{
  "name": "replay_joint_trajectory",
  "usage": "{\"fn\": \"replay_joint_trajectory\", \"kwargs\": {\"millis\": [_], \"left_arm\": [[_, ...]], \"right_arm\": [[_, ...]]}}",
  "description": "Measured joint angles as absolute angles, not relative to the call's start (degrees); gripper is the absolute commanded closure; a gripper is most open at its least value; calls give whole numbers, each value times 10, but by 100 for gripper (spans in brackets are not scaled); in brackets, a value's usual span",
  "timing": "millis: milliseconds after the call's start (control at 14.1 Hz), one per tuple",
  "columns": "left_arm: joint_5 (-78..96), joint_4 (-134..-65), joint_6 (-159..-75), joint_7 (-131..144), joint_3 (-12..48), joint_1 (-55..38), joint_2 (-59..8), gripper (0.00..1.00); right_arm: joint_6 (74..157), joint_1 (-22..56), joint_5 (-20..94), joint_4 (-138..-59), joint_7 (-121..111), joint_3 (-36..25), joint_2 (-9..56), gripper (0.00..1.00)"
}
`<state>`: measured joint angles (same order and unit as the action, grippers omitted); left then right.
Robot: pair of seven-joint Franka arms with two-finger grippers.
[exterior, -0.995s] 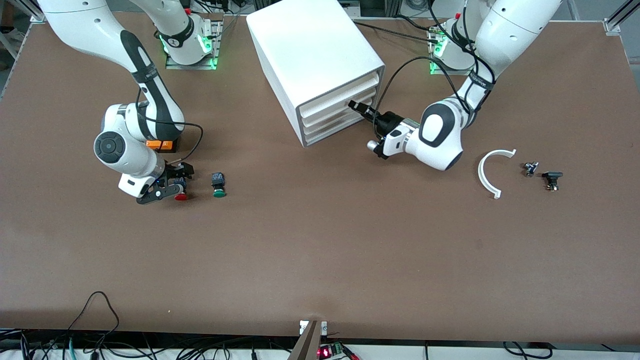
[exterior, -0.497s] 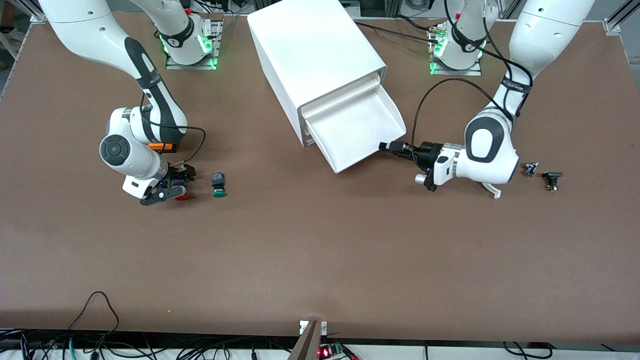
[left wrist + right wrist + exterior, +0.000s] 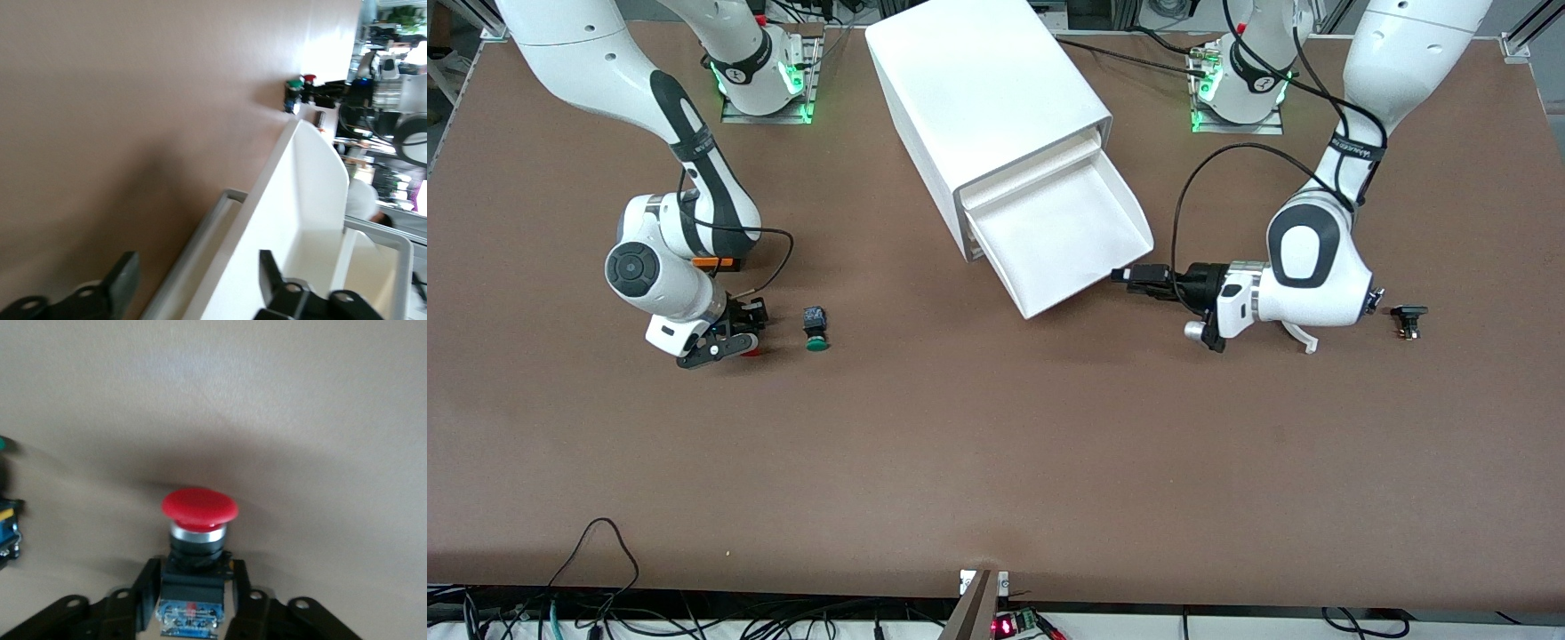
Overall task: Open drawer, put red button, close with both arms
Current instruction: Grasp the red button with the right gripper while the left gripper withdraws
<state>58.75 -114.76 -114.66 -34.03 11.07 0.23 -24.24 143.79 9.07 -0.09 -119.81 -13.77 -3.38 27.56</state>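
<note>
The drawer (image 3: 1063,233), second from the top of the white cabinet (image 3: 983,84), stands pulled out, and its tray shows nothing inside. My left gripper (image 3: 1127,275) is open, level with the drawer's front wall near the corner toward the left arm's end. In the left wrist view (image 3: 197,280) that wall (image 3: 293,200) lies between the fingers. The red button (image 3: 199,505) stands on the table. My right gripper (image 3: 192,593) is closing on its black body. In the front view the gripper (image 3: 734,342) hides most of the button (image 3: 752,352).
A green-capped button (image 3: 815,340) stands beside the red one, toward the cabinet. An orange box (image 3: 713,261) lies under the right arm. A white curved piece (image 3: 1303,336) and small black parts (image 3: 1408,318) lie at the left arm's end.
My left gripper has pulled the drawer out of the cabinet, then drawn back a little with its fingers open. My right gripper has settled closer round the red button.
</note>
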Motion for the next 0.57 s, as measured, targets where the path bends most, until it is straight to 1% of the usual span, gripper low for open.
{"fn": "replay_joint_trajectory", "kwargs": {"millis": [213, 355, 569], "left_arm": [[528, -1142, -1219, -337, 109, 12, -198, 0], [524, -1141, -1248, -332, 108, 31, -166, 0], [524, -1141, -1274, -331, 106, 55, -141, 0]], "right_arm": [[1435, 91, -1, -1179, -138, -29, 275, 67], [1419, 91, -1, -1161, -138, -25, 273, 67], [1362, 91, -1, -1114, -138, -23, 256, 67]]}}
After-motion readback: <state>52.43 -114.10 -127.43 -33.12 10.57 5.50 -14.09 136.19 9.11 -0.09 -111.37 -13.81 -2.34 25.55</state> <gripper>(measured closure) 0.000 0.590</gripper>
